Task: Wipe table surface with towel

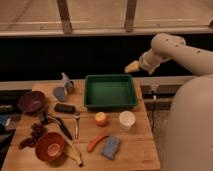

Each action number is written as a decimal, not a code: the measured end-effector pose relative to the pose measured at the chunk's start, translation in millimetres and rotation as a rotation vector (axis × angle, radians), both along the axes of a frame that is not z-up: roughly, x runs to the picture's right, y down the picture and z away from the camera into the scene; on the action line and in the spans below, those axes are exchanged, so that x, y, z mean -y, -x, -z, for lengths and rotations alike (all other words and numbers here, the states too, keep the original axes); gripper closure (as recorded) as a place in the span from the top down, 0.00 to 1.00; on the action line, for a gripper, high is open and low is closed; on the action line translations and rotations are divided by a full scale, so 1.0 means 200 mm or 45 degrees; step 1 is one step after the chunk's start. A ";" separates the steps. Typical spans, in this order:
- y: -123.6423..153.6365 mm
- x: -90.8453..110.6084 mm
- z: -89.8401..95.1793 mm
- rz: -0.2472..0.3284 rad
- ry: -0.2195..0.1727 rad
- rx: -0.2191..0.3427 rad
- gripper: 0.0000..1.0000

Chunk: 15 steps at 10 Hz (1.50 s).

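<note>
The wooden table [135, 150] carries many items. A folded blue-grey towel or sponge [110, 147] lies near the front edge, right of centre. My gripper [132, 67] is at the end of the white arm [167, 47], held in the air above the table's back right corner, just beyond the green tray [110, 92]. It is well apart from the towel.
A white cup [126, 120], an orange [101, 118] and a carrot [95, 142] lie near the towel. A banana [70, 149], orange bowl [49, 146], purple bowl [31, 101], grapes [34, 133], utensils [67, 126] and small items fill the left side.
</note>
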State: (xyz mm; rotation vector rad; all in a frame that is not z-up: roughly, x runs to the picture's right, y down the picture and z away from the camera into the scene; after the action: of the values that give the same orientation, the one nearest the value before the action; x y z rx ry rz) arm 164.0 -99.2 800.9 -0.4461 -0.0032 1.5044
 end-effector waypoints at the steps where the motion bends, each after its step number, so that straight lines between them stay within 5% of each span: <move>1: 0.15 0.02 0.00 0.046 -0.010 0.057 0.80; 5: 0.63 0.01 0.05 0.181 -0.065 0.250 0.80; 11: 0.61 -0.01 0.03 0.196 -0.099 0.241 0.80; 15: 0.93 -0.03 -0.06 0.303 -0.161 0.304 0.80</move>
State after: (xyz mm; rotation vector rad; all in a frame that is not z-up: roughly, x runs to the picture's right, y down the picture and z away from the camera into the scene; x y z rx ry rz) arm -22.3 -93.4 812.2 -0.5035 -0.2248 1.2031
